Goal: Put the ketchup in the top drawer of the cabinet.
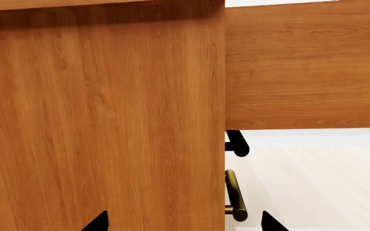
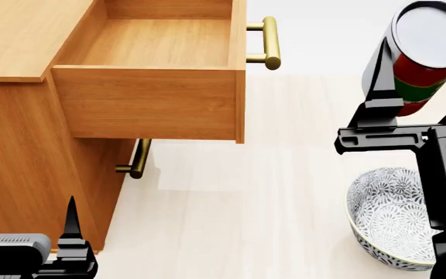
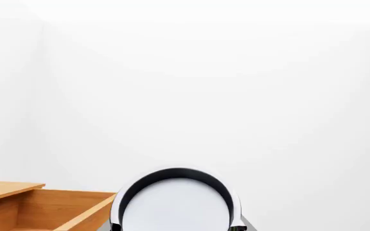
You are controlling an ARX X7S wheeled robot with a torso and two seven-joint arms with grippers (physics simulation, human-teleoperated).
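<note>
The ketchup tin (image 2: 424, 52), with a silver lid and a red label with a green band, is held in the air at the right of the head view. My right gripper (image 2: 417, 75) is shut on it, well right of the cabinet. Its lid (image 3: 175, 207) fills the bottom of the right wrist view. The top drawer (image 2: 161, 43) of the orange-brown cabinet (image 2: 14, 40) stands pulled open and empty, its brass handle (image 2: 268, 43) facing right. My left gripper (image 2: 25, 224) is open and empty, low beside the cabinet's side (image 1: 101, 120).
A grey-patterned bowl (image 2: 397, 218) sits on the pale floor at the lower right, under my right arm. The lower drawer front has a brass handle (image 2: 136, 160), also in the left wrist view (image 1: 236, 195). The open drawer overhangs the floor.
</note>
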